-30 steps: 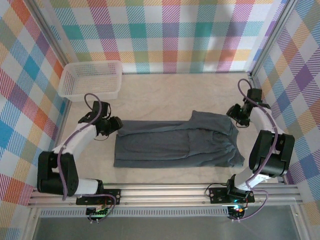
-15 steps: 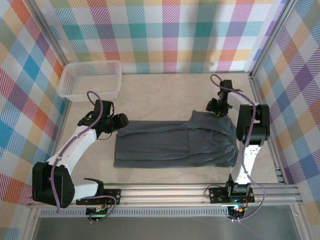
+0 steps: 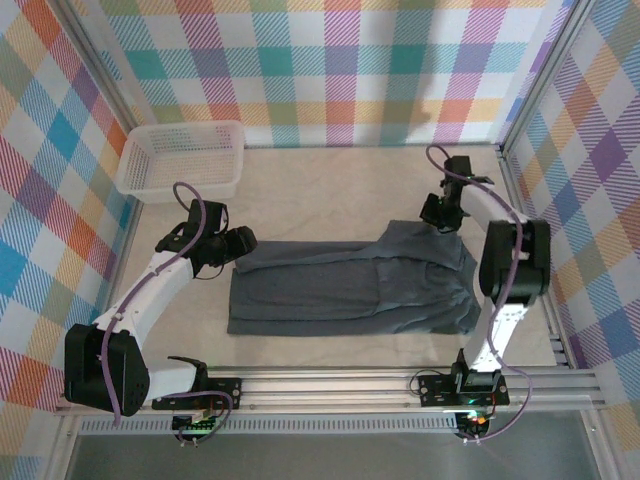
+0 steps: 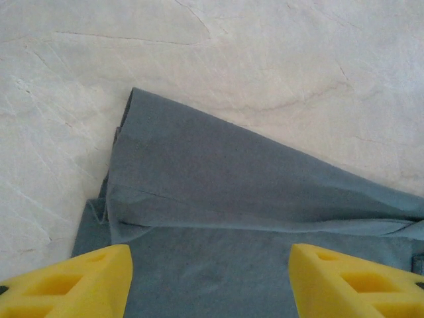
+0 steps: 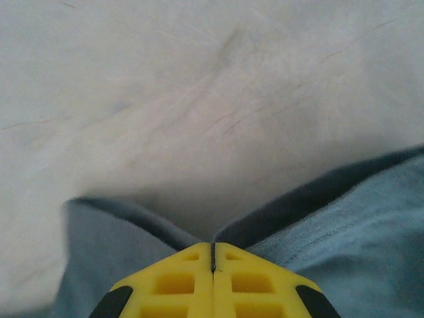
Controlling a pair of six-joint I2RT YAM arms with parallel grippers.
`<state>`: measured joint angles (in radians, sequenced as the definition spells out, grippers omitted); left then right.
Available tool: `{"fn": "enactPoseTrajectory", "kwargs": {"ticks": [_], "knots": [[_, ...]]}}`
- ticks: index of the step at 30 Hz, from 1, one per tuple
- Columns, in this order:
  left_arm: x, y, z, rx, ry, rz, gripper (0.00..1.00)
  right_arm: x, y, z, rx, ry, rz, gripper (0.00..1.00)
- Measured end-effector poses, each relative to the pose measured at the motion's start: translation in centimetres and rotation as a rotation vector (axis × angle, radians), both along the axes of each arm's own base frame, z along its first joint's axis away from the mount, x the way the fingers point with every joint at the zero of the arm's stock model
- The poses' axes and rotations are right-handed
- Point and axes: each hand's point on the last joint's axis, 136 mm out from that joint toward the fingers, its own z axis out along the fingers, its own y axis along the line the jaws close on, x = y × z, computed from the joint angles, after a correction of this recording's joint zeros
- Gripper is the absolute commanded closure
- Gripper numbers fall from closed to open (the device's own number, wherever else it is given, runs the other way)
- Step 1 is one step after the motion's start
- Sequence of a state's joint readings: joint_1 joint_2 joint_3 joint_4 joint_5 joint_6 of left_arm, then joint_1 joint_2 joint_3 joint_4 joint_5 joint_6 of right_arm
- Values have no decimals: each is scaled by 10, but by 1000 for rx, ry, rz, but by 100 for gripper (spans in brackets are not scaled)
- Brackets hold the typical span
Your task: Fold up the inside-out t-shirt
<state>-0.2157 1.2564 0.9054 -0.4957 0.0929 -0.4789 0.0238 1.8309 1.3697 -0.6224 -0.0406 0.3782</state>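
Nearest the camera, an aluminium rail (image 3: 330, 385) carries both arm bases along the table's (image 3: 320, 185) front edge. Just beyond it, the inside-out t-shirt (image 3: 350, 290) lies mid-table as a long, dark slate-grey band running left to right, already folded lengthwise, with overlapping layers and a ridged crease toward its right end. The left gripper (image 3: 245, 243) hangs at the band's far-left corner. In its wrist view (image 4: 209, 265) the yellow fingers (image 4: 73, 281) stand wide apart over the cloth and grasp nothing, and the shirt's (image 4: 252, 199) folded corner and layered edges lie flat on the pale surface. The right gripper (image 3: 432, 218) sits at the far-right corner. Seen from its own wrist (image 5: 212, 248), the yellow fingers (image 5: 172, 285) are pressed together, with the shirt's edge (image 5: 358, 225) gathered up to the tips on either side, pinched there. Farther back, a white mesh basket (image 3: 135, 170) rests in the far-left corner, well apart from the shirt. Plaid walls (image 3: 330, 70) enclose the rear.
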Motion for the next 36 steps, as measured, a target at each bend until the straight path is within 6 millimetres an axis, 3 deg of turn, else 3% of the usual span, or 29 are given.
{"fn": "enactPoseTrajectory", "kwargs": {"ticks": [3, 5, 7, 9, 10, 12, 14, 15, 17, 19, 22, 24, 27, 30, 34, 36], "knots": [[0, 0, 0, -1, 0, 0, 35, -31, -2, 46, 9, -138, -31, 100], [0, 0, 0, -1, -1, 0, 34, -69, -2, 57, 25, -210, -73, 100], [-1, 0, 0, -4, -2, 2, 34, -118, 1, 38, 50, -206, -117, 71], [-5, 0, -2, -4, 2, 1, 34, -157, 5, 11, 72, -154, -141, 52], [-6, 0, -3, -4, 4, -1, 34, -177, 6, -6, 75, -101, -152, 48], [-8, -2, -3, -5, 6, -7, 34, -201, 3, -17, 64, -49, -179, 45], [-10, -7, -2, -13, 3, -21, 36, -199, -1, -3, 55, -102, -196, 45], [-11, -10, -1, -17, -1, -33, 43, -193, -4, 10, 48, -146, -203, 45], [-15, -21, 2, -28, -6, -64, 64, -178, -7, 30, 32, -201, -211, 49], [-22, -39, 1, -43, 5, -108, 99, -157, -11, 42, -1, -231, -217, 67], [-34, -67, -10, -35, 44, -191, 100, -131, -16, 33, -48, -196, -216, 93], [-44, -89, -26, -20, 100, -245, 100, -121, -17, 9, -73, -111, -211, 100], [-51, -107, -56, 21, 202, -271, 100, -117, -18, -25, -93, 13, -199, 100], [-48, -110, -85, 77, 290, -243, 100, -114, -16, -48, -97, 95, -181, 100], [-28, -112, -111, 145, 338, -207, 100, -107, -16, -68, -104, 179, -179, 100], [-11, -119, -121, 161, 358, -197, 100, -97, -17, -67, -106, 199, -184, 100]]}}
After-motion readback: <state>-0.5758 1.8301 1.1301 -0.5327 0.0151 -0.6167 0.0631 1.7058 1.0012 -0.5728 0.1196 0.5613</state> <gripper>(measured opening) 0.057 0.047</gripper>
